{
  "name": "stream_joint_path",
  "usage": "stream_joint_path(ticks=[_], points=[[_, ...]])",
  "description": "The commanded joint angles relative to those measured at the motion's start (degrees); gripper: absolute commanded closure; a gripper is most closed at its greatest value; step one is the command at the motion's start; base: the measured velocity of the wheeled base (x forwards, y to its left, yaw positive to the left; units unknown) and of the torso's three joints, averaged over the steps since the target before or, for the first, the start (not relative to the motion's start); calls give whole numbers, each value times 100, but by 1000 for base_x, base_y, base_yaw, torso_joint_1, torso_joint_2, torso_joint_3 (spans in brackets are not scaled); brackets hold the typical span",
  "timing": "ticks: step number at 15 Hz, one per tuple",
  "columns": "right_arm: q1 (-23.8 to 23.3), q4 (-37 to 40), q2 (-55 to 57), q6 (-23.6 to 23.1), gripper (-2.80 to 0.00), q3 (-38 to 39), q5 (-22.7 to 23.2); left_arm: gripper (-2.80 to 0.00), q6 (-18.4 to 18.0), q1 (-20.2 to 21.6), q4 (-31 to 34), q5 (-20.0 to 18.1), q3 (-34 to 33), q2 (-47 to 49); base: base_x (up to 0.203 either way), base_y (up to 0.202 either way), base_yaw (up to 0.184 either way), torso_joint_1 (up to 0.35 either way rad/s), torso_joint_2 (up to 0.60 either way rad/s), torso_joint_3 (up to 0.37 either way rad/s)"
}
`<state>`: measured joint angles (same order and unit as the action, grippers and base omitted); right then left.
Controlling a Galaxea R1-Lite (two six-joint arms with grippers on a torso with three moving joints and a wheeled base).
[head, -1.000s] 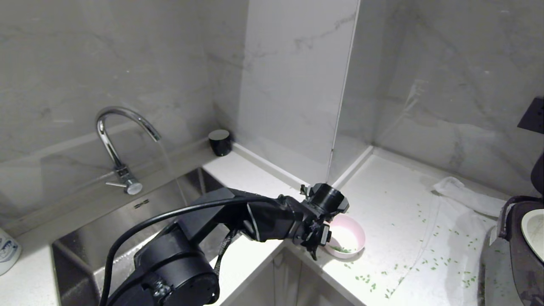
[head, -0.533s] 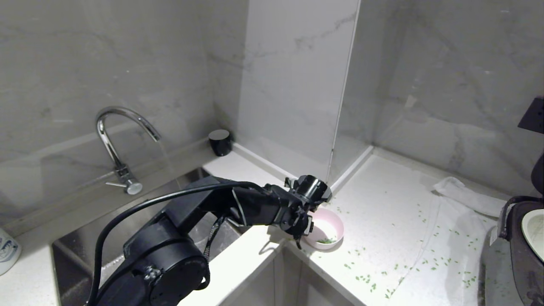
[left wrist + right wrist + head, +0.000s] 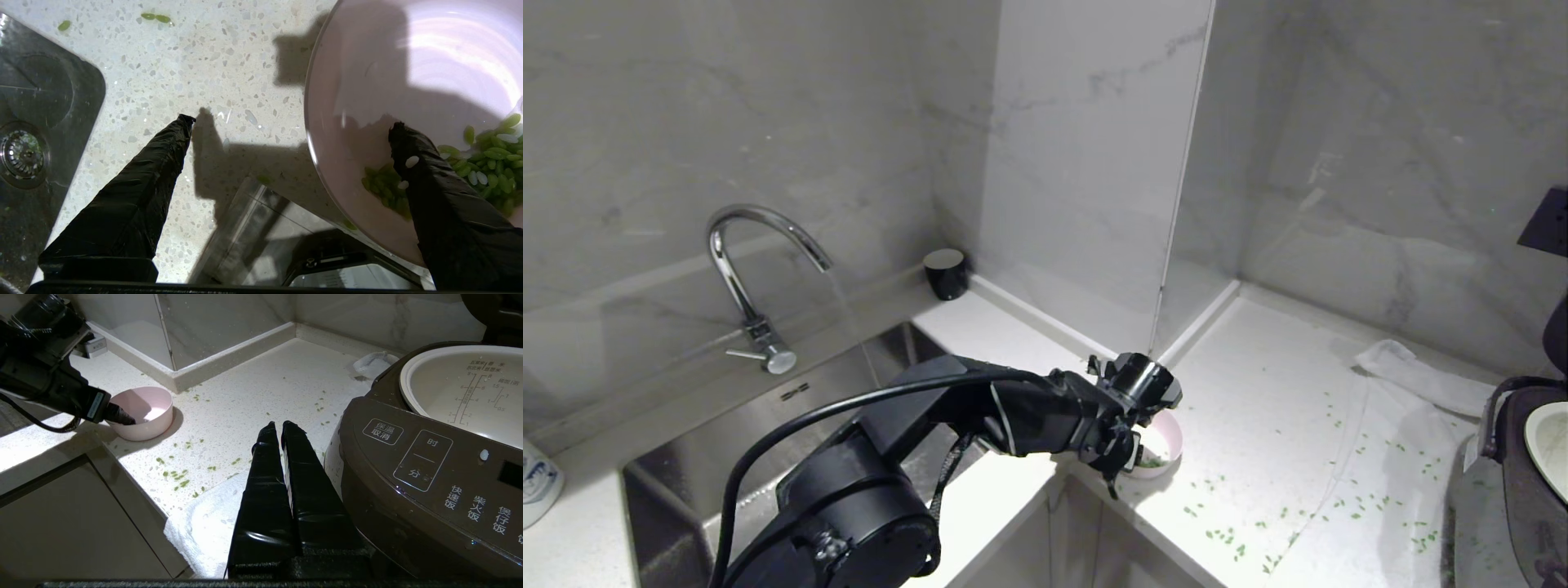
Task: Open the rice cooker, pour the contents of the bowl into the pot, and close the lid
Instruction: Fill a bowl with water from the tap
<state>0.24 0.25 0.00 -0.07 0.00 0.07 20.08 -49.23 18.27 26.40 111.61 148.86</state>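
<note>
The rice cooker (image 3: 429, 457) stood open, its cream pot (image 3: 466, 396) exposed and apparently empty, so the first step was done. The pink bowl (image 3: 143, 412) sat near the counter's edge, well apart from the cooker, with green grains (image 3: 490, 163) inside and many more scattered over the counter (image 3: 1282, 425). The left gripper (image 3: 290, 126) was spread wide astride the bowl's rim, one finger inside, one outside, gripping nothing. The right gripper (image 3: 282, 426) hung closed and empty beside the cooker. Pouring and closing the lid remained.

The bowl (image 3: 1164, 445) sits on the counter (image 3: 1258, 425), right of the sink (image 3: 768, 441).
</note>
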Motion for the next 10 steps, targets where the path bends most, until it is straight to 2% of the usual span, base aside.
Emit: stream_joint_path(ticks=[1, 2, 3, 10], points=[[4, 2, -9, -1, 0, 12, -1, -280, 13, 1, 1, 14, 8, 98, 0, 0, 0, 0, 0, 0], [2, 2, 0, -1, 0, 9, 2, -280, 13, 17, 1, 14, 1, 107, 0, 0, 0, 0, 0, 0], [2, 2, 0, -1, 0, 9, 2, 0, 13, 33, 1, 14, 10, 117, 0, 0, 0, 0, 0, 0], [2, 2, -2, -1, 0, 12, 2, 0, 85, 54, -8, 14, 10, 94, 0, 0, 0, 0, 0, 0]])
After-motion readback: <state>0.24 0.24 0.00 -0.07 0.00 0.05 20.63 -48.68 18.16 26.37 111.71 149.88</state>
